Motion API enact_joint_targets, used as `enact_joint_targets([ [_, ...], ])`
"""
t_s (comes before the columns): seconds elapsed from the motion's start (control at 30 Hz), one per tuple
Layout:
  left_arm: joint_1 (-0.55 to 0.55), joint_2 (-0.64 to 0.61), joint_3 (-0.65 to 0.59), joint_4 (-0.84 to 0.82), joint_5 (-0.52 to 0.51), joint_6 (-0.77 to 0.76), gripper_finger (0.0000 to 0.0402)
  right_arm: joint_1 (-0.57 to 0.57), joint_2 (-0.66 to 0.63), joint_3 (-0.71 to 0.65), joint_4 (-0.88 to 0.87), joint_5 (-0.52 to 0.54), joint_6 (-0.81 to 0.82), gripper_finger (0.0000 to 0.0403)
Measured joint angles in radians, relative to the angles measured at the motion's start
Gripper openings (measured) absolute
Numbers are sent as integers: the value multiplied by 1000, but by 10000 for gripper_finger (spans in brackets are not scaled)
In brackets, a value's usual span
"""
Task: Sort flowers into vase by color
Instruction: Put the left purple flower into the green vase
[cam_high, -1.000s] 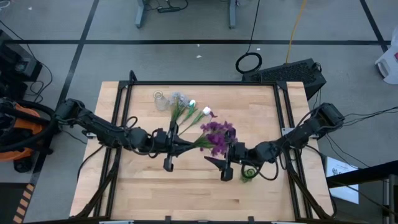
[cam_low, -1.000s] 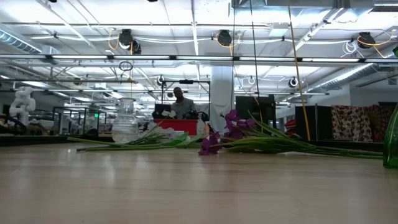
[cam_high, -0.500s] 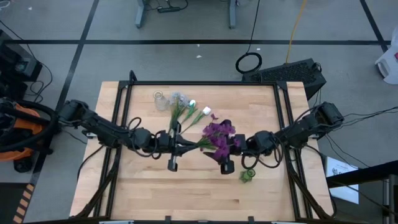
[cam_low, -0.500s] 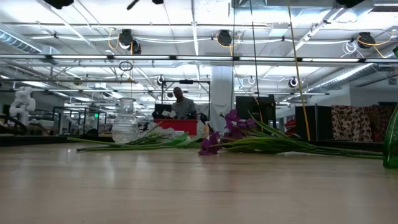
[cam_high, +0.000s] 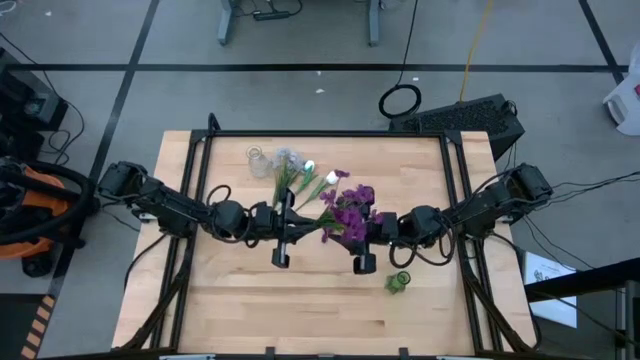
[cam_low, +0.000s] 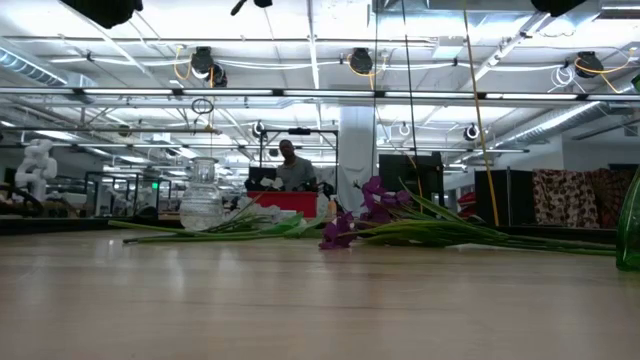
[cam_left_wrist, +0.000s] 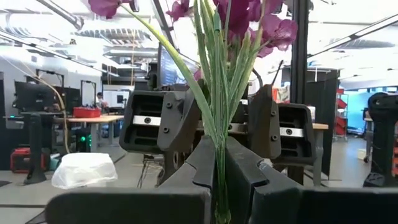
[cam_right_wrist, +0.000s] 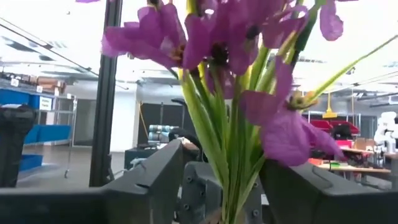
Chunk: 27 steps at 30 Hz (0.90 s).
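Near table half lies open except the green vase; flowers crowd the middle.

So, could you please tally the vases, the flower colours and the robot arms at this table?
Vases: 2 (clear round glass vase, small green glass vase)
Flower colours: 3 (purple small-petalled flowers, white tulip-like buds, pale grey-blue fluffy cluster)
Dark robot arms: 2 (left arm, right arm)
Total: 7
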Motion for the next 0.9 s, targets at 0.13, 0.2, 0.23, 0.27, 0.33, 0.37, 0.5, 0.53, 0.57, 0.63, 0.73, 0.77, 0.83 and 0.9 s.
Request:
enact_joint_targets([
  [0.13,4,0,0,2,0,1,20,-32,0,6,8,-45,16,168],
  [0.2,4,0,0,9,0,17,20,-51,0,8,10,-72,31,157],
  [0.23,4,0,0,11,0,23,20,-60,0,8,10,-86,40,151],
  [0.27,4,0,0,10,0,25,20,-69,0,8,9,-98,50,145],
  [0.33,4,0,0,10,0,26,20,-84,0,8,9,-122,68,129],
  [0.37,4,0,0,11,0,26,20,-91,0,8,9,-136,77,121],
  [0.5,4,0,0,9,-15,26,20,-107,0,8,-4,-175,102,80],
  [0.53,4,0,0,9,-33,25,20,-109,0,8,-7,-175,104,68],
  [0.57,3,0,0,6,-52,24,20,-109,0,8,-11,-175,105,56],
  [0.63,3,0,0,-8,-85,25,26,-110,0,8,-15,-171,105,31],
  [0.73,3,0,0,-17,-113,19,57,-110,0,8,-22,-166,106,7],
  [0.77,3,0,0,-24,-117,18,73,-109,0,8,-23,-166,116,8],
  [0.83,3,-1,0,-53,-135,3,110,-108,0,8,-35,-166,149,10],
  [0.9,2,-2,0,-91,-149,-29,151,-105,-1,8,-53,-166,164,9],
])
